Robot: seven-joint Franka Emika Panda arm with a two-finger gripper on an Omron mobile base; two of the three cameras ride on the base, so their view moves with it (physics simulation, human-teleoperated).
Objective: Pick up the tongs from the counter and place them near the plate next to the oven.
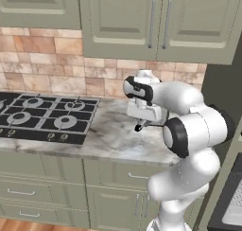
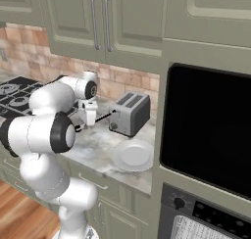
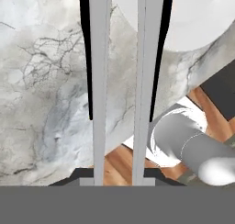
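Observation:
My gripper [image 1: 142, 122] is shut on the tongs [image 1: 138, 128], holding them just above the short marbled top [image 1: 108, 135] to the right of the hob. The tongs [image 2: 105, 116] are slim and dark, and reach sideways toward the toaster. In the hand view their two grey arms [image 3: 99, 81] run from my gripper [image 3: 117, 175] up the frame. The pale round plate [image 2: 133, 155] lies flat at the top's right end, in front of the toaster, and a short way right of my gripper [image 2: 89, 119]. Part of the plate [image 3: 193, 16] appears beyond the tongs. The oven [image 2: 196, 218] sits low on the right. The island counter with the sink is out of view.
A silver toaster [image 2: 130, 113] stands behind the plate against the tiled wall. The black gas hob [image 1: 42, 116] takes up the left of this top. A black appliance front [image 2: 211, 130] rises right of the plate. Sage-green cabinets [image 1: 156, 22] hang overhead.

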